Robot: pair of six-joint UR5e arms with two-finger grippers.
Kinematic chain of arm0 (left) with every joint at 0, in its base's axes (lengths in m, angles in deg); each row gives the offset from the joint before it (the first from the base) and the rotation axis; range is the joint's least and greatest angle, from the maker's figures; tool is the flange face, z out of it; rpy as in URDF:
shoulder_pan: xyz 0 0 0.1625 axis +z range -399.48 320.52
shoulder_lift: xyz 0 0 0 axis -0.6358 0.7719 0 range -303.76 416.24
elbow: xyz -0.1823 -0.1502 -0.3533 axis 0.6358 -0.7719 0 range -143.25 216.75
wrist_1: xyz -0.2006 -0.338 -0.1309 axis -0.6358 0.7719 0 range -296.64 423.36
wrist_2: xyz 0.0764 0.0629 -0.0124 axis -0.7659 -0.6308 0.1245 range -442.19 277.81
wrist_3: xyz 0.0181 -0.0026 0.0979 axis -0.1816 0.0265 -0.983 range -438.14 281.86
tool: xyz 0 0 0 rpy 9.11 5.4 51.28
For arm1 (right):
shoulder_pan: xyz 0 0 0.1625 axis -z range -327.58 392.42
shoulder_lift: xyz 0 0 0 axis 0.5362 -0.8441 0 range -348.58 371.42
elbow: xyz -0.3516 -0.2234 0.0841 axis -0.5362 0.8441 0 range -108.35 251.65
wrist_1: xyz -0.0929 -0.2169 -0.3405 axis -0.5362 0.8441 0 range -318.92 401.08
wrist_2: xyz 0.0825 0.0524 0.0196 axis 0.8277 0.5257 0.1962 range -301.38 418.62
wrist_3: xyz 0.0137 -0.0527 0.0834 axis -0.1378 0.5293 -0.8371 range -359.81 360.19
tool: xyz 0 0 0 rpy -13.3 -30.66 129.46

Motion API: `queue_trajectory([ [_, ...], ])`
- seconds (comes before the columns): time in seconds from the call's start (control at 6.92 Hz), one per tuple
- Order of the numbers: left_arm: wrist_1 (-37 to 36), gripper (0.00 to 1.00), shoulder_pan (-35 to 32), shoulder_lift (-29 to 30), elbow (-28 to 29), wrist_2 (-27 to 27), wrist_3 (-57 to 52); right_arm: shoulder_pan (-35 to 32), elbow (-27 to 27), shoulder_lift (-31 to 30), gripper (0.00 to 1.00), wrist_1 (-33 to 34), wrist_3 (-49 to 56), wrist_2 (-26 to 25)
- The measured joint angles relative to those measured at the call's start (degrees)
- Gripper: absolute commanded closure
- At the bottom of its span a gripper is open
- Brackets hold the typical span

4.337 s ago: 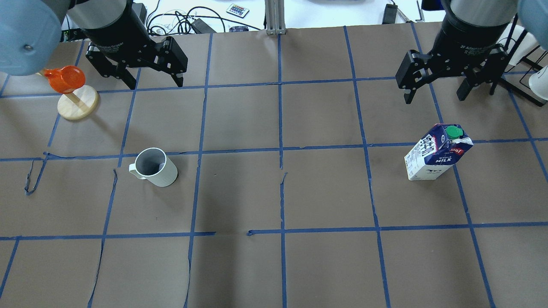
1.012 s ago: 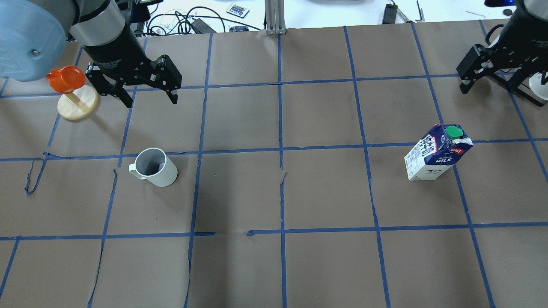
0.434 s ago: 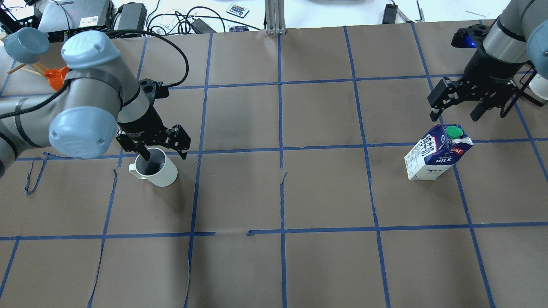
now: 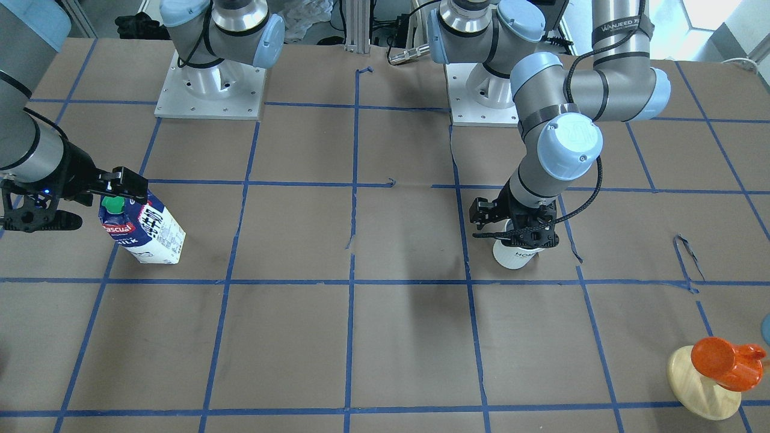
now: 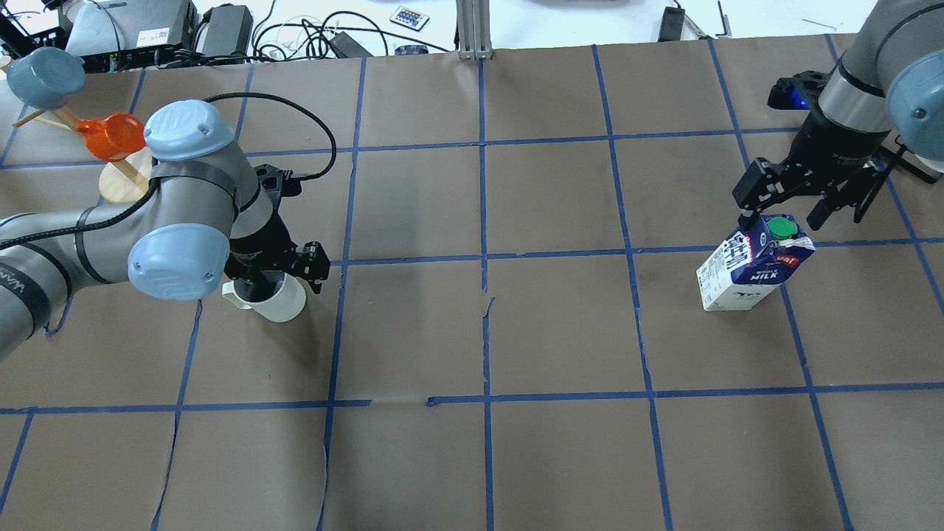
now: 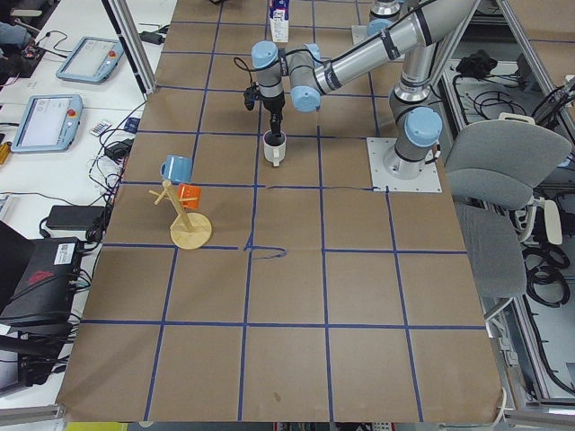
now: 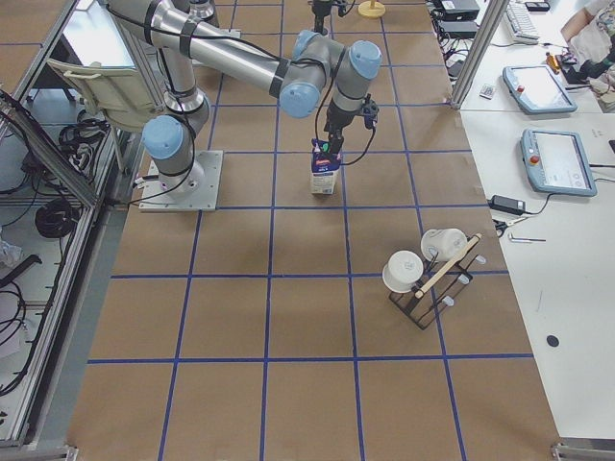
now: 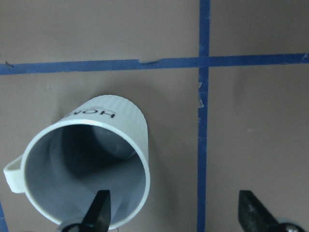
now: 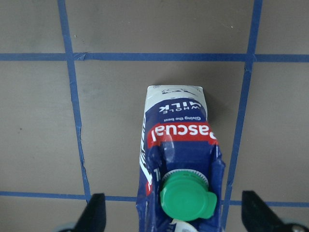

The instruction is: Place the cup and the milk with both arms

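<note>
Upright on matte brown paper [image 5: 413,332] at the robot's left, the cylindrical ceramic cup [image 5: 284,306] holds one finger of the spread left gripper [image 5: 284,284] inside its grey hollow, while the gable-topped milk [image 5: 752,273], far right, stands between the parted fingers of the right gripper [image 5: 779,221].

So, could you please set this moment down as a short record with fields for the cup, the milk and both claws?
cup: upright on the table
milk: upright, green cap on
left claw: open, one finger inside the cup, the other outside its wall
right claw: open, fingers either side of the milk's top, not gripping
also there: orange cup on a wooden stand
</note>
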Motion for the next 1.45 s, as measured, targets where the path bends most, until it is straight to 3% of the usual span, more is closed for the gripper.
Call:
queue_trajectory([
  [0.29,-0.4,1.00,0.0,0.9,0.4,-0.3,0.1,0.0,-1.0,0.5,0.00,1.1,-0.1,-0.2],
  [0.58,-0.5,1.00,-0.3,1.0,1.0,-0.3,2.2,0.0,-2.1,0.7,0.15,3.0,-0.2,-0.3],
  [0.87,-0.4,1.00,-3.7,1.0,3.1,1.2,11.2,0.1,-2.2,1.0,0.38,3.4,-0.3,-0.1],
  [1.16,-0.1,1.00,-13.2,2.0,7.4,4.8,21.2,0.1,-2.0,1.0,0.74,3.4,-0.3,-0.1],
  [1.45,-0.2,1.00,-21.3,5.0,11.9,7.4,31.2,0.1,-1.8,1.1,0.93,3.4,-0.3,-0.1],
])
